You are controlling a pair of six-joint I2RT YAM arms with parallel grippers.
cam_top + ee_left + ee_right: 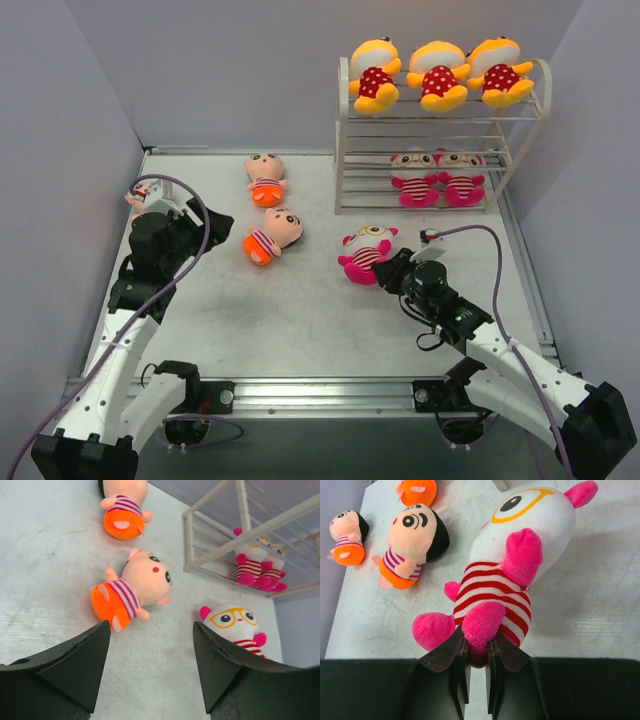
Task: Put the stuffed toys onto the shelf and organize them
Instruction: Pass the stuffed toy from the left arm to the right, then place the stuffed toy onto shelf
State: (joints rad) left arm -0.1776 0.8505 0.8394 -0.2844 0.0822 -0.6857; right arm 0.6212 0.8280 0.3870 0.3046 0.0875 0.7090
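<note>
Top view: the right gripper point(397, 266) meets a white-faced pink-striped doll point(368, 250) just ahead, with the white wire shelf point(343, 130) beyond.
Left wrist: the left gripper point(150, 625) stands apart and empty, a peach-faced doll point(132, 592) with an orange bottom ahead.
Right wrist: its fingers clamp the pink-striped doll's pink foot.

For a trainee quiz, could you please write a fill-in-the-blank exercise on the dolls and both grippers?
The shelf carries ___ yellow polka-dot dolls on its top tier. Lower down sit ___ pink-striped dolls. The right gripper has its fingers shut on a foot of the third pink-striped doll, lying on the ___. The left gripper has its fingers ___, holding nothing.
Missing: three; two; table; open.
</note>
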